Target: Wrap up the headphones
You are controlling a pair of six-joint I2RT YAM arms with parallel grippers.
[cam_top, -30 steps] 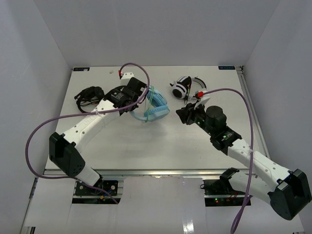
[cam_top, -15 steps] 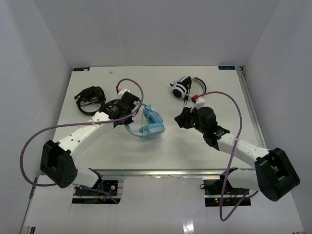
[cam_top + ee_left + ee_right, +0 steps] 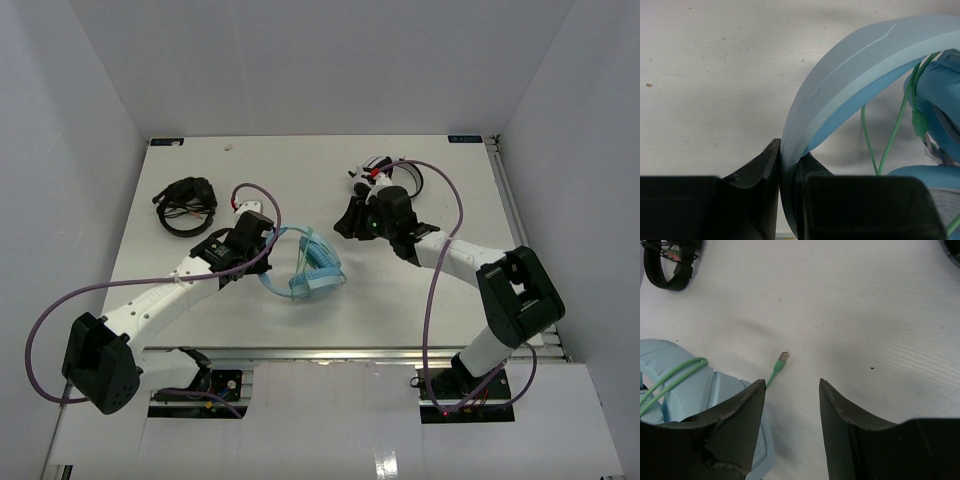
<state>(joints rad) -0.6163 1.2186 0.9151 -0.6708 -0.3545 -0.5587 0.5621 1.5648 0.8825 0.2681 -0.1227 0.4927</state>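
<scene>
The light blue headphones [image 3: 318, 272] are held up over the middle of the table, with the thin green cable [image 3: 895, 125] looped over the ear cups. My left gripper [image 3: 271, 239] is shut on the wide headband [image 3: 840, 75], which passes between its fingers [image 3: 767, 160]. My right gripper [image 3: 348, 223] is open and empty, hovering just right of the headphones [image 3: 680, 390]. The cable's loose plug [image 3: 782, 357] sticks out in the air just ahead of its left finger [image 3: 747, 405].
Black headphones [image 3: 187, 206] lie at the back left and also show in the right wrist view [image 3: 667, 265]. White-and-black headphones [image 3: 388, 172] lie at the back, behind my right gripper. White walls enclose the table [image 3: 450, 300] on three sides.
</scene>
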